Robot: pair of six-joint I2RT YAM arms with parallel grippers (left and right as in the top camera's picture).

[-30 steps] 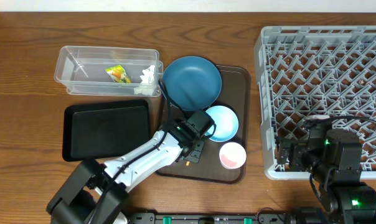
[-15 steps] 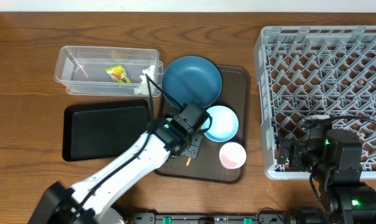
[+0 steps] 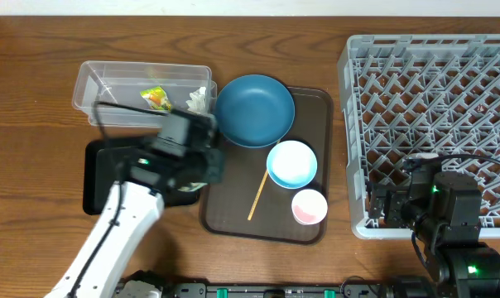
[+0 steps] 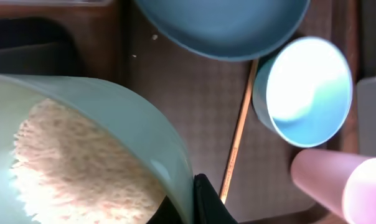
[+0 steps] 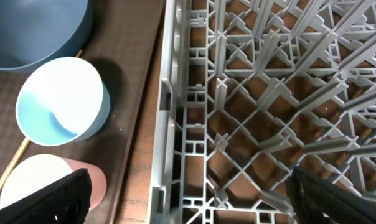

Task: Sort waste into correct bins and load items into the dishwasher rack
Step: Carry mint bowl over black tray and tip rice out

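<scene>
Pale mint bowl (image 4: 113, 137) of rice (image 4: 82, 168) pinched by its rim in the closed left gripper (image 4: 197, 199), arm stretched over the black tray (image 3: 109, 178), right gripper (image 5: 188, 199) spread wide, empty, above the rack (image 5: 250, 93) edge

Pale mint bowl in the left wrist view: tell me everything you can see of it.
The pale mint bowl fills the lower left of the left wrist view, close and blurred. It looks like smooth, round-rimmed plastic. A heap of white rice lies inside. The left gripper is shut on its rim, with one dark finger showing outside the wall. Its base is out of sight, and the arm hides it from overhead.
</scene>
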